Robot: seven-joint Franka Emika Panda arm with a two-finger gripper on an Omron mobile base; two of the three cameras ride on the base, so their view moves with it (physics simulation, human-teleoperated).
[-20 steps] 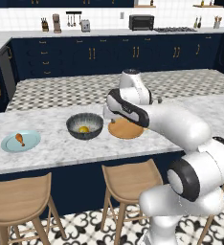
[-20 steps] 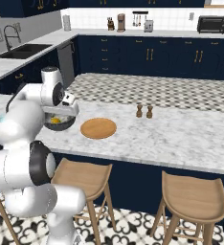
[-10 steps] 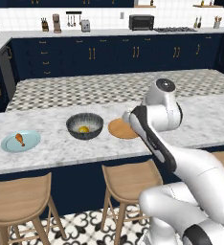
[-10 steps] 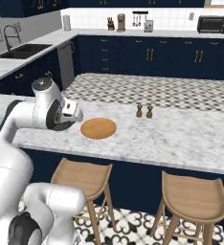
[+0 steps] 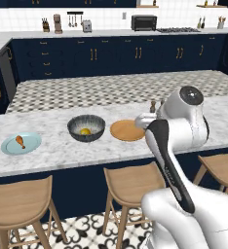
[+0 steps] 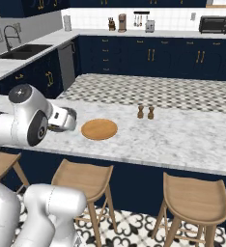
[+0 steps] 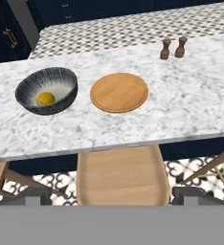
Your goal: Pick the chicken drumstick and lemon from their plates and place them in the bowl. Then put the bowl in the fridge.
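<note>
arm: a second ago it reaches over the bowl [image 5: 86, 128]; now it is pulled back toward the near edge of the counter [image 5: 52, 151], folded high on the right of the left base view.
claw [image 7: 112, 197]: moved off the bowl; it now hangs off the counter's front edge above a wooden stool [image 7: 121, 174], jaws wide apart with nothing between them.
bowl: partly hidden by the hand before in the right base view; now uncovered in the left base and hand views, the lemon [image 5: 85, 131] lying inside.
orange-tan plate [image 5: 127, 130]: earlier half covered by the arm, now in full view.
</note>
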